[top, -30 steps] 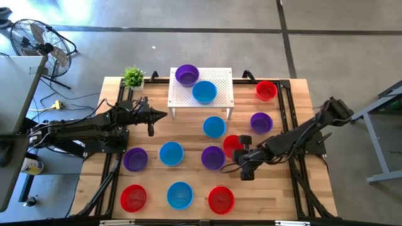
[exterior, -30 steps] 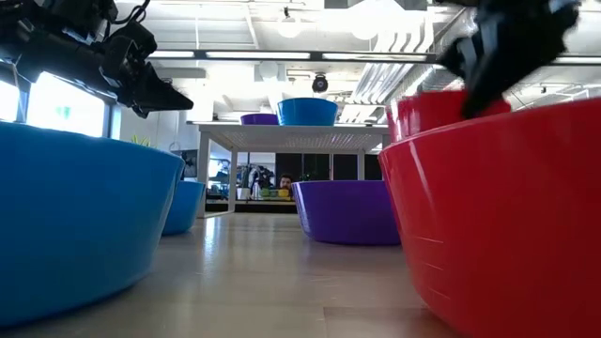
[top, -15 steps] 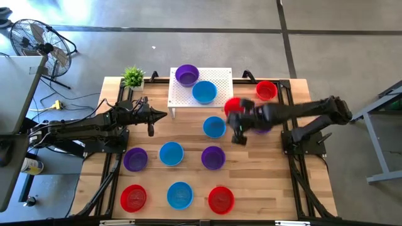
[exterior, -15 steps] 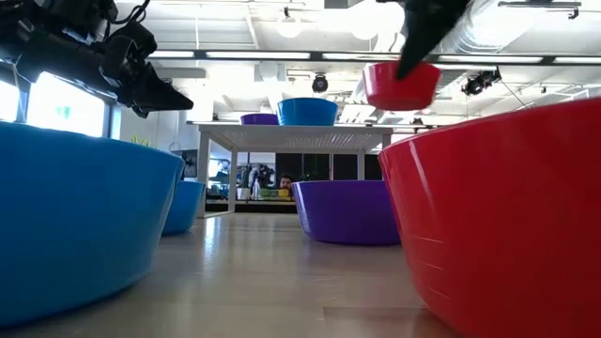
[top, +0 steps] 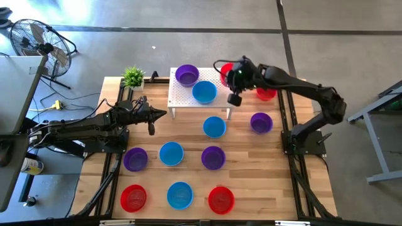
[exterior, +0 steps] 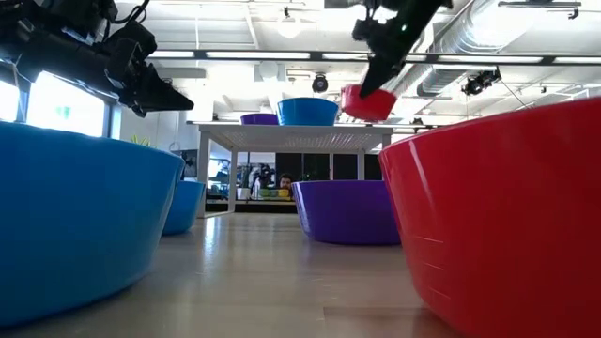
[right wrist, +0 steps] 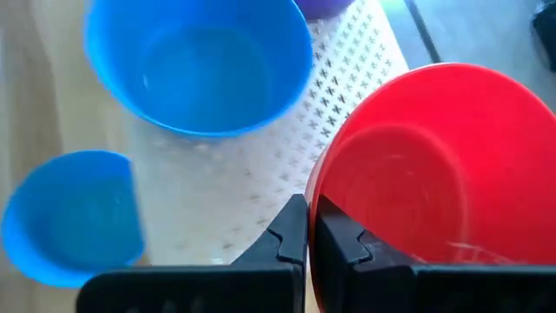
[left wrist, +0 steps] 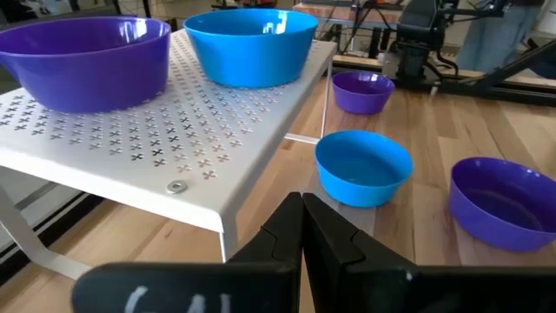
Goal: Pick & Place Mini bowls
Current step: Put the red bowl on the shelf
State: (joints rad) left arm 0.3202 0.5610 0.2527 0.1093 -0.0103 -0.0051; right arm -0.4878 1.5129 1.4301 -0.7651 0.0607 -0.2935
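Right hand: clamped on the rim of a small round red plastic bowl, held in the air over the right edge of the white perforated metal stand.
Red bowl, position: above the stand's deck, just beside the small round blue plastic bowl already resting there; not yet set down.
Left hand: fingers pressed together on nothing, hovering by the stand's left leg, idle.
Done so far: two bowls on the stand, the blue one and a small round purple plastic bowl.
Left to do: by the look of it, lowering and releasing the red bowl; nine other bowls spread over the wooden worktop, among them another red bowl near the carried one.
Change since a second ago: red bowl then low over the worktop's right middle, near the purple bowl; half a second ago raised beside the stand's front right corner; now carried up over the deck. Left arm unmoved.
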